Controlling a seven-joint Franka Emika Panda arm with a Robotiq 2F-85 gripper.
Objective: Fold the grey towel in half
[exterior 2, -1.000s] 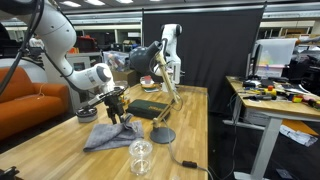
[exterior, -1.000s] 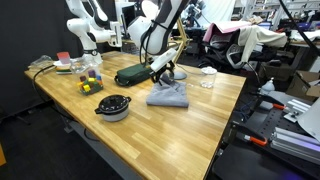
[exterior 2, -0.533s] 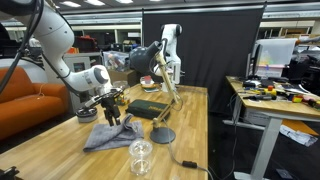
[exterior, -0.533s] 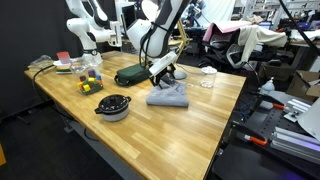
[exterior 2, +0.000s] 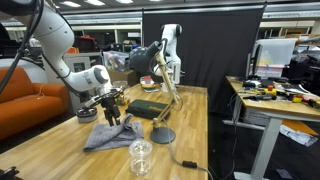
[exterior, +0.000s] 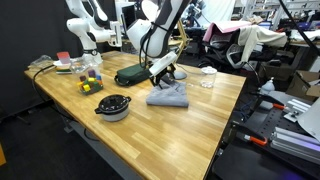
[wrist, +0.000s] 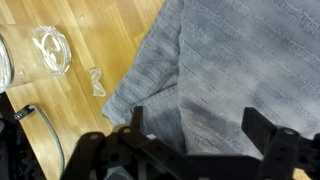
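The claw [wrist: 195, 135] is wide open and grips nothing. Its two dark fingers [wrist: 135, 125] hang spread apart just above the towel [wrist: 240, 70]. The towel is a soft, blue-grey, finely ribbed cloth lying wrinkled directly beneath the claw on the wooden plank table [wrist: 100, 25]. One overlapping cloth edge runs lengthwise under the claw. A clear round glass jar [wrist: 50, 50] stands beside the claw, off the cloth. In an exterior view, a dark round bowl [exterior: 113, 107] sits well apart from the claw [exterior: 163, 77].
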